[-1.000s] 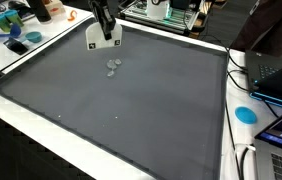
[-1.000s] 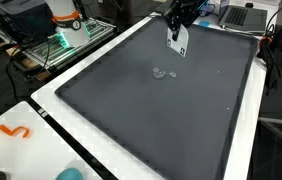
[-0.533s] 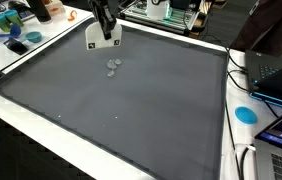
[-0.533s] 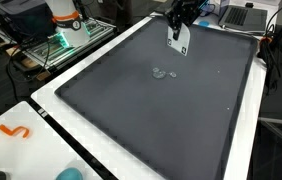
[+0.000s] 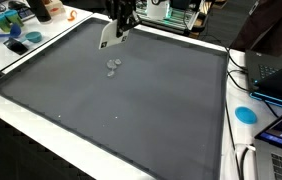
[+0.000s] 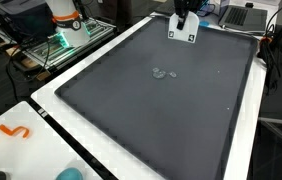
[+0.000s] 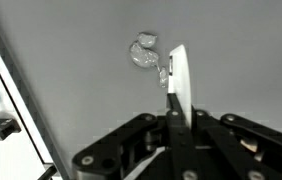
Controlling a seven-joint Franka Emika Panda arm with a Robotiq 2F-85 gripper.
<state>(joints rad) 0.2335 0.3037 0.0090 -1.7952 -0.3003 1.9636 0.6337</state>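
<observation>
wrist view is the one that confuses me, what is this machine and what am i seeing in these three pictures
It is a robot arm with a two-fingered hand, steered by a person. The wrist view comes from a camera on the arm itself, looking past the hand at the surface. The two exterior views come from cameras standing off the table, at different spots. The hand is shut on a thin white card, which the wrist view shows edge-on. Below lies a big dark grey mat on a white table. On the mat, close to the card, sits a small cluster of clear bits; they are too small to identify.
</observation>
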